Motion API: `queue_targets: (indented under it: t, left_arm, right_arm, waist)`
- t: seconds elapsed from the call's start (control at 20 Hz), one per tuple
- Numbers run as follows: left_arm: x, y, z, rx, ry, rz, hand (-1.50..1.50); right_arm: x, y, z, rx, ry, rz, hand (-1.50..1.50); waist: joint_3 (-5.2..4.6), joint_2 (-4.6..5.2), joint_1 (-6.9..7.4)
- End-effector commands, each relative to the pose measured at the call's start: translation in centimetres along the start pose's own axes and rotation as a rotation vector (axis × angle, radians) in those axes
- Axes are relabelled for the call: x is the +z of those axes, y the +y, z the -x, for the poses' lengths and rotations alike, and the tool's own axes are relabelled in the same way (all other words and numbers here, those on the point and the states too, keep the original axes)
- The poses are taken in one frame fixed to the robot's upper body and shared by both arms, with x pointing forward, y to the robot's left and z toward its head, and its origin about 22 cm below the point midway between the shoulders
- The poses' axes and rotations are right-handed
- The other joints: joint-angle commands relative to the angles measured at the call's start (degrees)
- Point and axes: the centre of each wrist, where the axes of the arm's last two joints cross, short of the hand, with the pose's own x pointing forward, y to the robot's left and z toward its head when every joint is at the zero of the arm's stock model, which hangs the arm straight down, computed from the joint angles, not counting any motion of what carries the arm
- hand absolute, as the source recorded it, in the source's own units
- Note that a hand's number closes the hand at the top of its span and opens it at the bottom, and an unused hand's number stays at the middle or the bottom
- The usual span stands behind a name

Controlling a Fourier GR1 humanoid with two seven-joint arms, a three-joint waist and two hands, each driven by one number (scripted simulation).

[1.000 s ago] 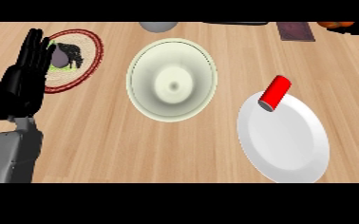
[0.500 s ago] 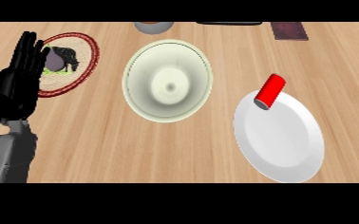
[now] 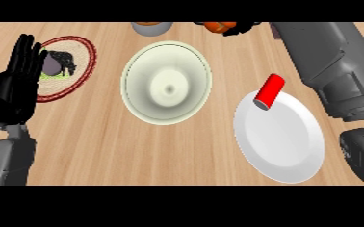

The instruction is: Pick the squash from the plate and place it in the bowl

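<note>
I see bare counter (image 3: 92, 139) between the red-rimmed plate (image 3: 84, 77) and the bowl (image 3: 142, 101), and below both. My left hand (image 3: 18, 91) stands over that plate's left edge. Between the bowl and the white plate (image 3: 284, 149) the gap is narrow. A red cylinder (image 3: 269, 92) lies across that plate's upper rim, with the right forearm (image 3: 323, 62) just beyond it.

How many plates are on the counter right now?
2: a red-rimmed plate at left, by the left hand; a white plate right of the bowl.
</note>
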Motion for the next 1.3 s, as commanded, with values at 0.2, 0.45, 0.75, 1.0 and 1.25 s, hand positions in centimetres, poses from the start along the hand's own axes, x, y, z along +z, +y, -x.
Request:
queue_targets:
  t: [0.2,0.45,0.75,1.0,1.25]
  left_arm:
    - [-0.1,0.7,0.3,0.008,0.004,-0.003,0.0]
    - [0.0,1.9,-1.0,0.012,-0.006,0.017,0.0]
    - [-0.4,-1.1,-0.6,0.0,-0.025,0.035,0.0]
    - [-0.9,-2.2,-0.9,0.03,-0.025,0.041,0.0]
    - [-1.8,-1.9,-0.6,0.023,-0.022,0.064,0.0]
  right_arm:
    - [-4.6,7.3,-2.2,-0.038,-0.011,-0.158,1.5]
    - [-5.1,11.7,-2.1,0.068,0.056,-0.11,1.5]
    - [-4.4,15.4,0.3,-0.012,0.254,-0.086,-1.5]
    - [-3.0,18.2,2.4,-0.22,0.242,-0.075,-1.5]
    - [-1.8,19.4,3.6,-0.396,0.16,0.117,-1.5]
  waist:
    - [0.01,0.01,-0.78]
    - [0.03,0.23,-0.04]
    - [0.02,0.76,1.75]
    - [0.05,1.07,3.37]
    - [0.06,1.24,3.7]
